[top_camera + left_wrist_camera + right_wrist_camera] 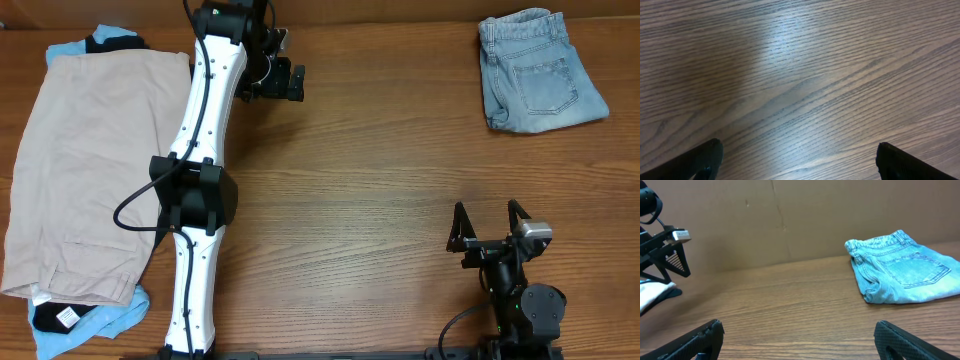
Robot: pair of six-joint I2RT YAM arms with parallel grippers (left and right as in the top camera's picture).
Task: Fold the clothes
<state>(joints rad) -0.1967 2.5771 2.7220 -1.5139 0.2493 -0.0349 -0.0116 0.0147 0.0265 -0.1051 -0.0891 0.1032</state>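
Denim shorts (540, 70) lie folded; my left gripper (296, 82) and right gripper (488, 220) hover spread, empty. Next, I reckon: grasp the beige garment (85, 170).

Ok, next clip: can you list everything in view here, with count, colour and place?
shorts: one, faded light-blue denim, folded, far right of the table
beige garment: one, beige, top of the pile at the left edge
blue garment: one, sky-blue, under the beige one, showing at both ends
black garment: one, black, same pile, mostly hidden
table: one, brown wood grain, under everything
left end effector: one, black, open and empty, over bare wood at the far side
right end effector: one, black, open and empty, near side on the right
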